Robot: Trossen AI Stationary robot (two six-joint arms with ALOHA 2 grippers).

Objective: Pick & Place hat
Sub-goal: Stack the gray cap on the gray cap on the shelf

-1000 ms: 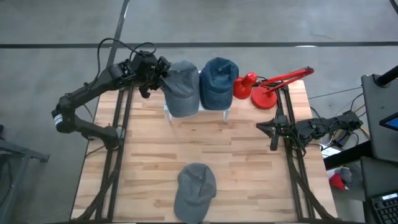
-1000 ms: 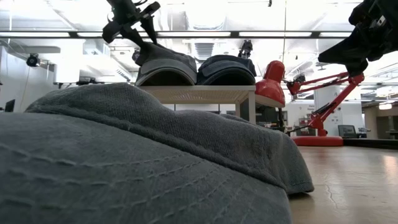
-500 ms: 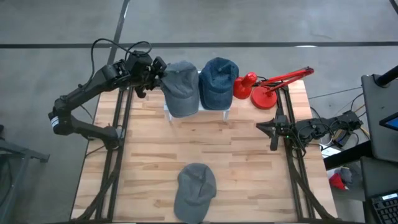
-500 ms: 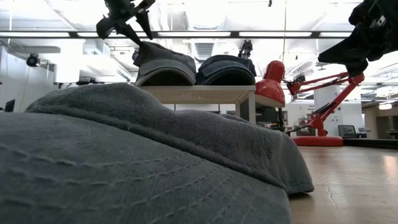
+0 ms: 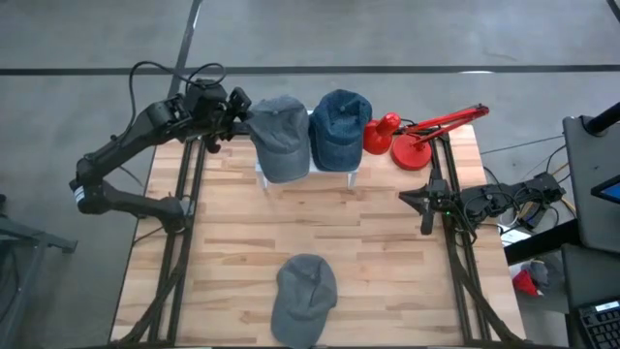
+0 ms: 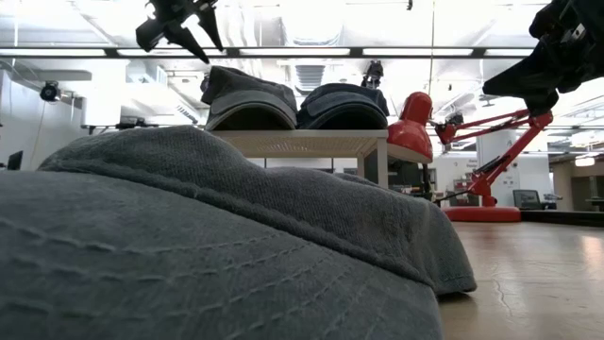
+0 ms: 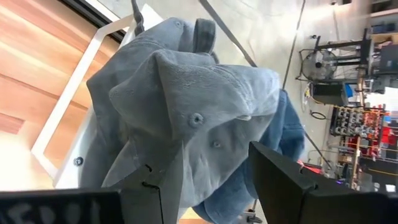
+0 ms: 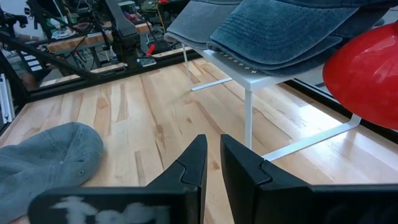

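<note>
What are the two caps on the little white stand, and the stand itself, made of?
The grey cap looks like soft washed cotton: matte, creased, with stitched eyelets. The blue cap looks like denim-like cloth with rows of stitching on its brim. The white stand seems to be thin painted metal, smooth and slightly glossy, though plastic can't be ruled out.

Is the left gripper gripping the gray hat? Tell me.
No, the left gripper is open beside the gray hat, which rests on the white rack.

Left gripper (image 5: 235, 110) raised at table's far-left, fingers (image 7: 283, 176) spread; right gripper (image 5: 423, 204) parked right, fingers together.
</note>
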